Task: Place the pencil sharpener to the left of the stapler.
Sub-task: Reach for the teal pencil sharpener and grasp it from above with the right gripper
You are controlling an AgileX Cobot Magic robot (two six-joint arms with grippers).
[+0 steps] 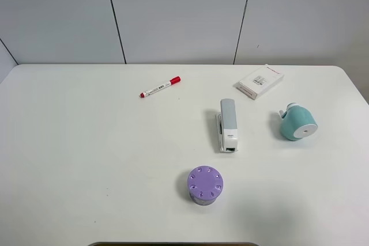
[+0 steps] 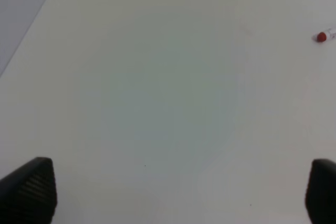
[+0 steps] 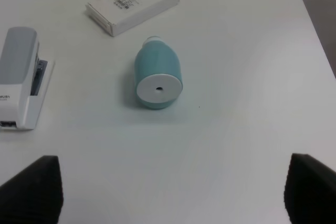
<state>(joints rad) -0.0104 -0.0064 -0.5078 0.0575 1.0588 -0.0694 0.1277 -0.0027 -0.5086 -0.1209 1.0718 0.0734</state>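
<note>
The teal pencil sharpener point(image 1: 297, 122) lies on its side on the white table point(image 1: 86, 154), to the right of the stapler point(image 1: 228, 125), with a gap between them. In the right wrist view the sharpener point(image 3: 157, 74) shows its white round face, and my right gripper point(image 3: 172, 190) hangs open some way short of it, both black fingertips point(image 3: 31, 187) wide apart. The grey-white stapler point(image 3: 21, 77) sits at that view's edge. My left gripper point(image 2: 176, 192) is open over bare table. Neither arm shows in the exterior high view.
A flat white box with red print point(image 1: 259, 82) lies behind the stapler and sharpener. A purple cylinder with a dotted top point(image 1: 204, 185) stands in front of the stapler. A red-capped marker point(image 1: 160, 87) lies at the back left, its red tail end in the left wrist view.
</note>
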